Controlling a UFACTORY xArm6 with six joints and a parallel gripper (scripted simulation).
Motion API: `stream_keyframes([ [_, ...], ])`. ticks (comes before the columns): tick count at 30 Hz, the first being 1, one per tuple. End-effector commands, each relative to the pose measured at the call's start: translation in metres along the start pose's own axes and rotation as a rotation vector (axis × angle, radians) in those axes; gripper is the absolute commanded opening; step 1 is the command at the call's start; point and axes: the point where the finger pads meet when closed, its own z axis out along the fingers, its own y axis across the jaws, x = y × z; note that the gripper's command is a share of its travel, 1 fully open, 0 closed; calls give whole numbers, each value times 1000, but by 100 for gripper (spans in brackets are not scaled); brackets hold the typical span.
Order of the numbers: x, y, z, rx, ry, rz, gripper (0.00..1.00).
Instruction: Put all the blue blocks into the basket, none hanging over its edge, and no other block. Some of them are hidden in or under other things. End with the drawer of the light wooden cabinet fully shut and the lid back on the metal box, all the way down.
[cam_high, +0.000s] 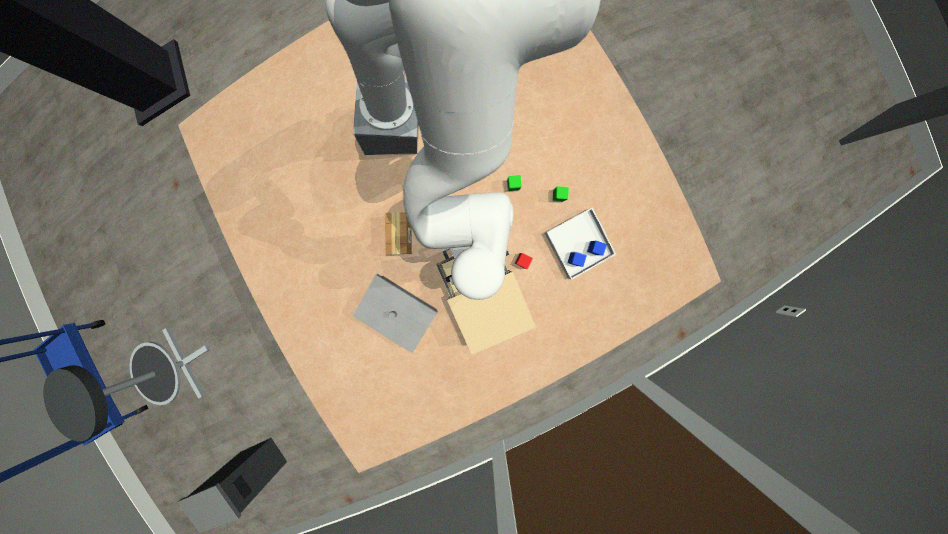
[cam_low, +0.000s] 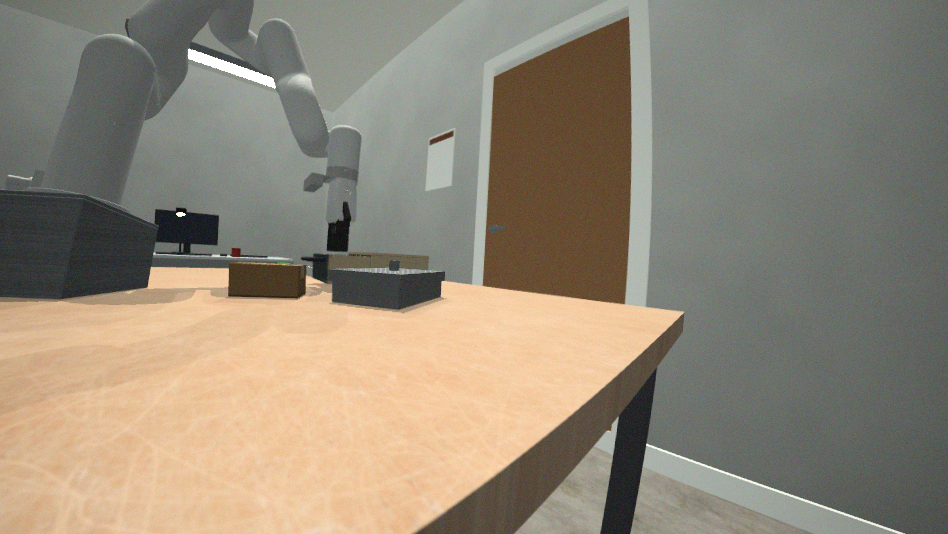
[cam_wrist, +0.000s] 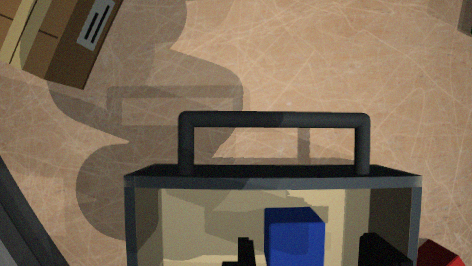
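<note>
The blue block (cam_wrist: 294, 235), a plain matte cube, lies on the pale floor of the open drawer (cam_wrist: 150, 215) of the light wooden cabinet (cam_high: 494, 315). The drawer has dark grey walls and a dark, rounded bar handle (cam_wrist: 274, 120) on its front panel. The gripper (cam_wrist: 310, 250) hangs directly above the drawer with its black fingers parted to a medium width on either side of the block; nothing is between them.

A red block (cam_high: 524, 260) sits on the table just beside the drawer. Two further blue blocks (cam_high: 587, 253) lie inside the basket (cam_high: 555, 246), a shallow white square tray with a grey rim. Two green blocks (cam_high: 537, 187) rest on the scratched wooden table (cam_high: 265, 165) beyond it. A flat-topped grey metal box (cam_high: 394, 311) with a small knob stands left of the cabinet; a small brown slatted crate (cam_high: 396, 233) is near it.
</note>
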Motion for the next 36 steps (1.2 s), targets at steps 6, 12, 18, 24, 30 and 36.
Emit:
stream_keyframes([
  [6,-3,0,11,-1,-6,-1,61],
  [12,-3,0,13,-1,-6,-1,61],
  [18,-3,0,13,-1,-6,-1,61],
  [24,-3,0,13,-1,-6,-1,61],
  [30,-4,0,13,-1,-6,-1,61],
  [36,-4,0,13,-1,-6,-1,61],
])
